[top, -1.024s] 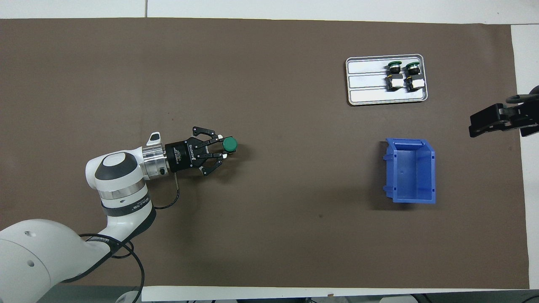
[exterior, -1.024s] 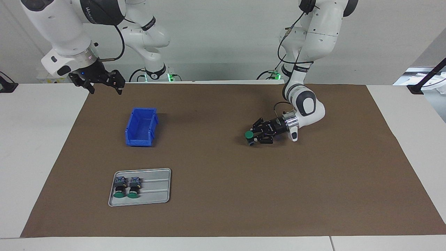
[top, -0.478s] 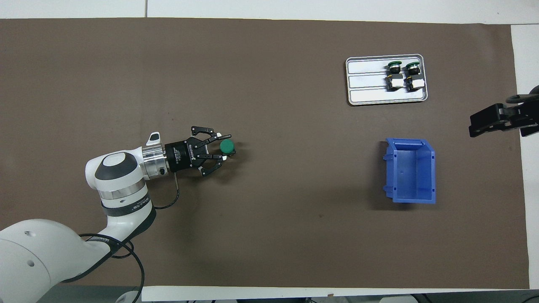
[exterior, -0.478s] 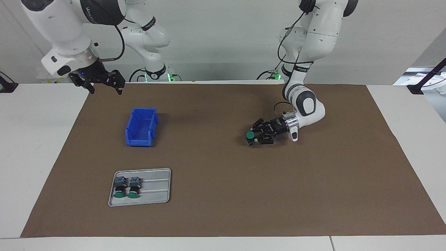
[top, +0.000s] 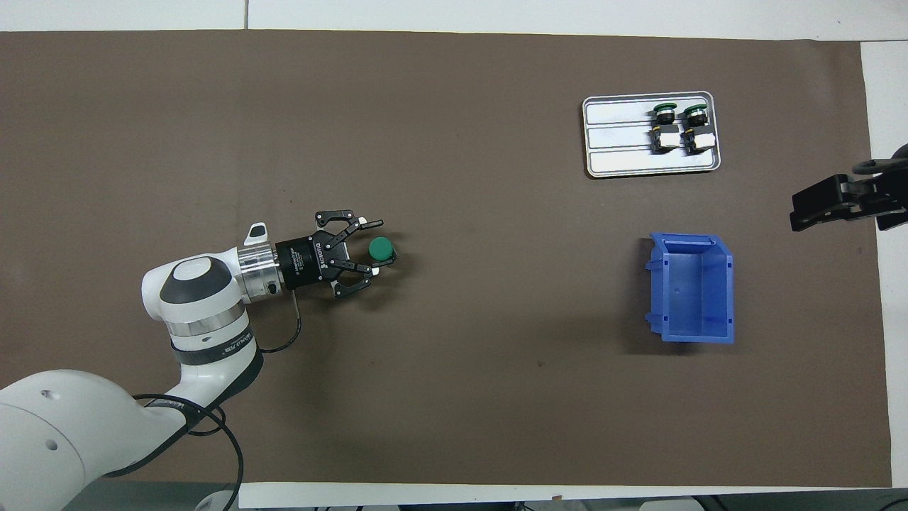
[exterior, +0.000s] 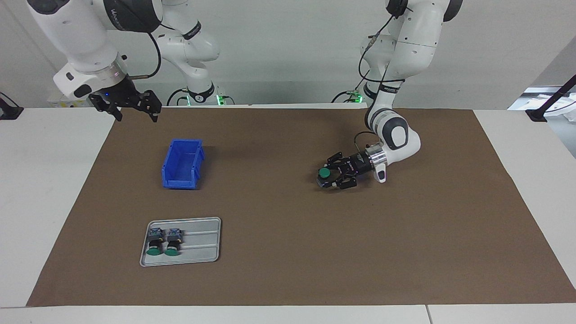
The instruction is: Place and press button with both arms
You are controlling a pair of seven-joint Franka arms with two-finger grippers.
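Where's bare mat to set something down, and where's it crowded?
Bare: the mat between the button at the left gripper and the blue bin. Crowded: the right arm's end, with the bin, the tray and the waiting right gripper.

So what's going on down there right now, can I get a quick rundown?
Left gripper open around the button, which stands on the mat, green cap up. Right gripper open, waiting near the blue bin. Two more buttons lie in the tray. Nothing in the way.
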